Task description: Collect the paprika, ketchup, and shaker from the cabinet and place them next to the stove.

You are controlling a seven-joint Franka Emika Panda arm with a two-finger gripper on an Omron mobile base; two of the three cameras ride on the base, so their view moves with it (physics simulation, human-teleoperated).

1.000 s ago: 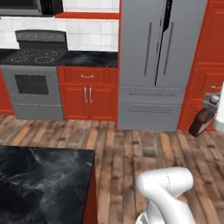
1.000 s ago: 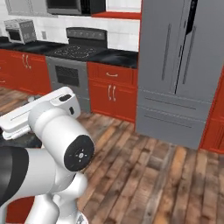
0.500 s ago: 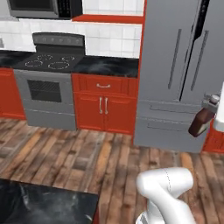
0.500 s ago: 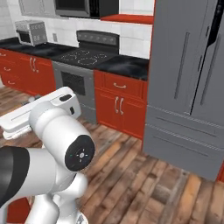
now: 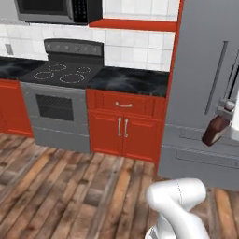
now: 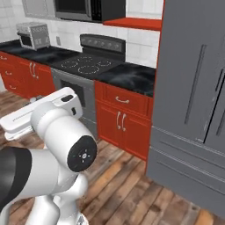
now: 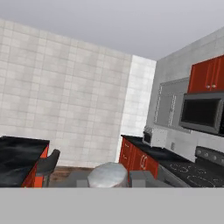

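The ketchup (image 5: 215, 131), a slim dark red-brown bottle, hangs tilted at the right edge of the left base view, in front of the fridge. My gripper (image 5: 228, 111) is shut on its neck. In the hand view its pale rounded cap (image 7: 108, 173) sits between the fingertips of the gripper (image 7: 108, 180). The stove (image 5: 61, 74) (image 6: 88, 66), a black cooktop with white rings and an oven below, stands ahead to the left. It also shows at the lower right of the hand view (image 7: 197, 168). The paprika and the shaker are out of view.
A black counter (image 5: 131, 80) (image 6: 130, 77) lies between the stove and the tall grey fridge (image 5: 205, 70) (image 6: 193, 88). A microwave (image 5: 56, 9) hangs above the stove. A toaster (image 6: 34, 35) (image 7: 154, 136) stands further left. A dark island (image 7: 17, 157) with a stool (image 7: 46, 164) is behind.
The base has driven closer to the stove, so the whole kitchen has shifted and grown in both base views. The ketchup stays in the shut gripper at the same spot in the view.
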